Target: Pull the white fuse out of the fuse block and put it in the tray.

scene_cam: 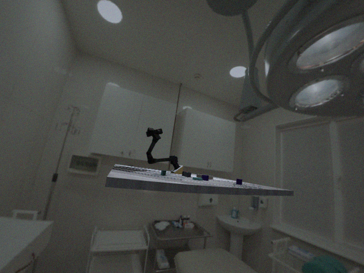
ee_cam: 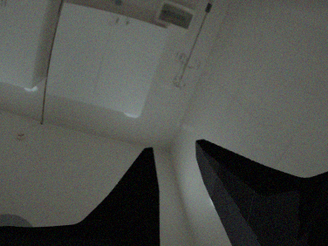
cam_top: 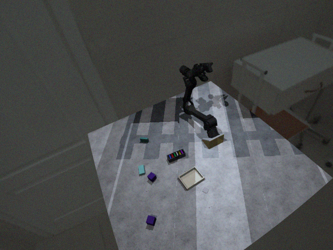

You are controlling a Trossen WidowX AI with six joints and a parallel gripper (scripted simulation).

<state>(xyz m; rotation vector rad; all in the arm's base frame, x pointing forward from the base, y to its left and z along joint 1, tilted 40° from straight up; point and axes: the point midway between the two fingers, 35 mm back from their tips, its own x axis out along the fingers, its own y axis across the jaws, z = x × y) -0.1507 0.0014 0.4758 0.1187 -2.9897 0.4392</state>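
Note:
The white fuse (cam_top: 176,153) stands in the dark fuse block (cam_top: 171,159) (scene_cam: 186,174), between a green and a yellow fuse. Blue, red and purple fuses also sit in the block. The pale tray (cam_top: 195,184) lies beside the block, towards the front, and looks empty. My gripper (ee_cam: 174,152) is partly open, with nothing between its fingers. It is raised high at the end of the arm, well away from the block and the tray. The wrist view shows only the room, not the fuse, block or tray.
The arm's base stands on a yellow block (cam_top: 216,142) behind the tray. A dark teal block (cam_top: 144,140), a light teal block (cam_top: 141,169) and a purple cube (cam_top: 152,176) are left of the fuse block and tray. Another purple cube (cam_top: 151,220) is nearer the front. A flat pale square (cam_top: 205,190) lies near the tray.

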